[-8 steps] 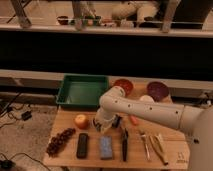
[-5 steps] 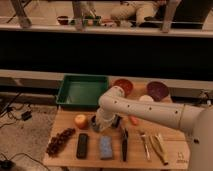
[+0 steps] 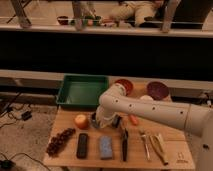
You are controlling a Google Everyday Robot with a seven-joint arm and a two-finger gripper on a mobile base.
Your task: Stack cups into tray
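The green tray (image 3: pixel 81 91) stands at the back left of the wooden table, with nothing visible inside. My white arm reaches in from the right, and the gripper (image 3: pixel 103 120) hangs low over the table's middle, just in front of the tray's right corner. A dark, round cup-like thing (image 3: pixel 94 119) sits at the gripper's left side, mostly hidden by it. I cannot tell whether the gripper touches it. No other cup shows clearly.
A reddish bowl (image 3: pixel 125 85) and a purple bowl (image 3: pixel 157 90) stand at the back right. An orange fruit (image 3: pixel 81 121), grapes (image 3: pixel 60 141), a black block (image 3: pixel 82 145), a blue sponge (image 3: pixel 105 147), a black tool (image 3: pixel 124 143), a carrot (image 3: pixel 133 120) and utensils (image 3: pixel 159 147) lie on the table.
The gripper has risen slightly over the dark round thing. Nothing else has moved.
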